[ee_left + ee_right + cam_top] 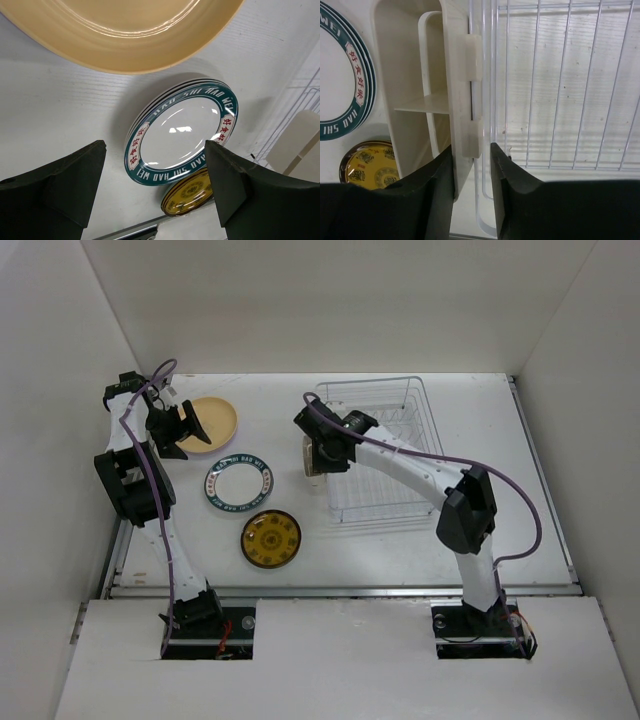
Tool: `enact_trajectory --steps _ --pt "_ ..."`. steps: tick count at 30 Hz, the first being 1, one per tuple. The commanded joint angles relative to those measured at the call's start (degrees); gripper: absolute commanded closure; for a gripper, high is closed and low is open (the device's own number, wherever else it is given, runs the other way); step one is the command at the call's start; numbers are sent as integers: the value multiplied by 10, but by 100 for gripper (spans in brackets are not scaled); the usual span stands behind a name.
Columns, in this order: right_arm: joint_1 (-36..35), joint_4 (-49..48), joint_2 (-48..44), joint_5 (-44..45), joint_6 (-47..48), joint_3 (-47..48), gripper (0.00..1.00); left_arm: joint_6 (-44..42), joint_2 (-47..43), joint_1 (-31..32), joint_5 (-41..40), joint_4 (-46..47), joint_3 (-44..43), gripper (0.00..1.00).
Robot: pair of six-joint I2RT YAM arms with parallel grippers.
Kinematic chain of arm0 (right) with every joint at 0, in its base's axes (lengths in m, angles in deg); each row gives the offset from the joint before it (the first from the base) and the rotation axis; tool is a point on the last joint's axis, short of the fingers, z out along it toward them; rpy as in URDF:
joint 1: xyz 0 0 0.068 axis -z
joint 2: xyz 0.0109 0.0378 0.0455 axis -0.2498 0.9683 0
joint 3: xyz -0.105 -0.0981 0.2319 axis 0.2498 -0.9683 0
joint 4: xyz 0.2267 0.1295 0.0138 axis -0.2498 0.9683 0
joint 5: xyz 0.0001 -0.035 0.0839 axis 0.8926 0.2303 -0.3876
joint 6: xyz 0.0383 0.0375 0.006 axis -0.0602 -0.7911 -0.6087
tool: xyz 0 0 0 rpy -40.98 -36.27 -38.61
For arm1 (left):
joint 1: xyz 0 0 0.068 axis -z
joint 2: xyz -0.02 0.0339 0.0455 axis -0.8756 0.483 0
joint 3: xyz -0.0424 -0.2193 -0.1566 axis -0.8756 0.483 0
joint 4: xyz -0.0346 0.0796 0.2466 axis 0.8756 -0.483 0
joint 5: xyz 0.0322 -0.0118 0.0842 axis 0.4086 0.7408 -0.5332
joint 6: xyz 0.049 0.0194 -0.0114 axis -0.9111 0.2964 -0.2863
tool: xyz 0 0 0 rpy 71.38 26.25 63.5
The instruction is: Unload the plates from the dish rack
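A plain tan plate point(212, 424) lies at the far left, with my left gripper point(188, 426) open and empty at its near-left edge. In the left wrist view the tan plate point(125, 35) fills the top, beyond the left gripper point(155, 145). A teal-rimmed white plate point(240, 485) tops a small stack point(182, 132). An amber patterned plate point(270, 538) lies nearer point(192, 197). The wire dish rack point(380, 450) holds no plate that I can see. My right gripper point(322, 455) pinches the cream utensil cup point(420, 80) wall and the rack's wire point(485, 150). The right gripper point(472, 150) is nearly closed.
White walls enclose the table on three sides. A metal strip point(340, 590) runs along the table's near edge. The cream cup hangs on the rack's left side point(300, 145). The three plates sit between the rack and the left arm point(135, 485).
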Motion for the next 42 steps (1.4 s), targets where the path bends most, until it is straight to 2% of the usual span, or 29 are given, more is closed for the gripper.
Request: enact_trajectory --steps 1,4,7,10,13,15,17,20,24,27,28,31,32,35,36,39,42 --pt "5 31 14 15 7 34 62 -5 -42 1 6 -13 3 22" --pt "5 31 -7 15 7 28 54 -5 -47 1 6 -18 3 22" --pt "5 24 -44 20 7 28 49 -10 -47 1 6 -18 3 22" --pt "5 18 -81 26 7 33 49 -10 -47 1 6 -18 3 22" --pt "5 18 -116 31 7 39 43 -10 -52 1 11 -18 3 22" --pt "5 24 -137 42 1 39 24 -10 -58 1 11 -23 -2 22" --pt "14 50 -168 69 -4 39 0 -16 -65 1 6 -23 -2 22" --pt "49 105 -214 133 -41 5 0 -27 -84 1 -27 -29 -2 22" --pt "114 195 -288 225 -147 -57 0 -22 -120 -5 -55 -29 -2 22" --pt "152 220 -359 276 -169 -104 0 -5 -161 -17 -98 -10 -2 22" --pt "159 220 -376 276 -163 -113 0 2 -186 -17 -119 -4 -8 21" --pt "177 220 -437 276 -151 -137 0 28 -238 -17 -254 19 -13 11" --pt "178 220 -453 276 -151 -142 0 33 -253 -17 -352 29 -13 2" --pt "178 220 -508 271 -146 -167 0 39 -312 -17 -516 57 25 0" --pt "178 220 -519 265 -139 -172 0 26 -329 -17 -599 81 42 0" --pt "178 220 -556 258 -139 -186 0 -25 -392 -17 -666 134 122 0" --pt "178 220 -574 246 -133 -208 0 -77 -436 -17 -661 134 176 0"
